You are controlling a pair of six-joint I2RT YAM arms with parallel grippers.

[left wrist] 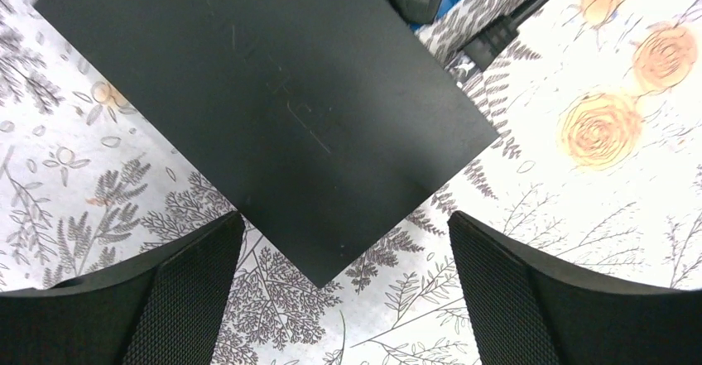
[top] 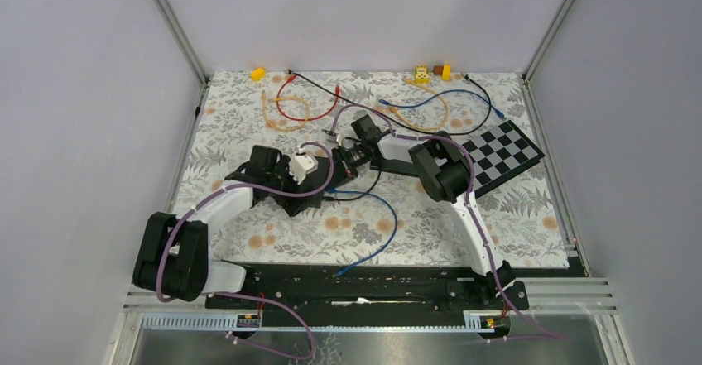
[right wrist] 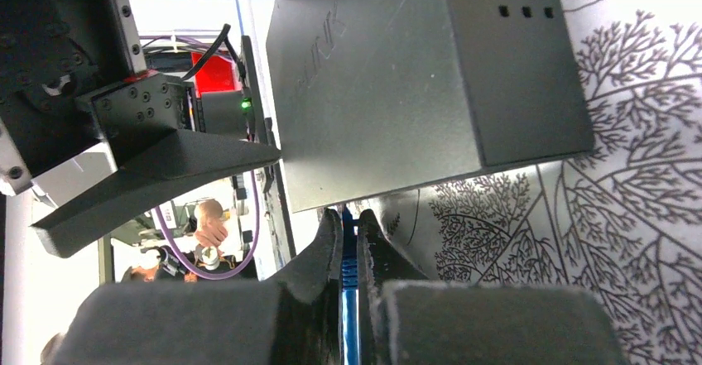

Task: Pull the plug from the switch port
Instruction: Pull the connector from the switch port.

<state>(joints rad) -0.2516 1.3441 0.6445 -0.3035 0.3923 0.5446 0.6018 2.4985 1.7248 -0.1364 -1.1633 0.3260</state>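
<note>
Extraction is in hand. The right gripper point(right wrist: 349, 220) is pinched on the blue plug point(right wrist: 348, 253) where it meets the switch point(right wrist: 414, 75). The left gripper point(left wrist: 343, 299) is spread, flanking one switch corner without contact. Next move, as judged: brace the switch, then pull straight along the port axis.

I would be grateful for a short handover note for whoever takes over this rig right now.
Left pincer: open, straddling a corner of the black switch; no contact visible.
Right pincer: shut on the blue cable, right at the switch's edge.
Done: the cable is grasped next to the port.
Left: the plug is hidden inside that grip, so I cannot tell whether it is out. Probably close the left pincer to steady the switch, then draw the right pincer straight away from it.
</note>
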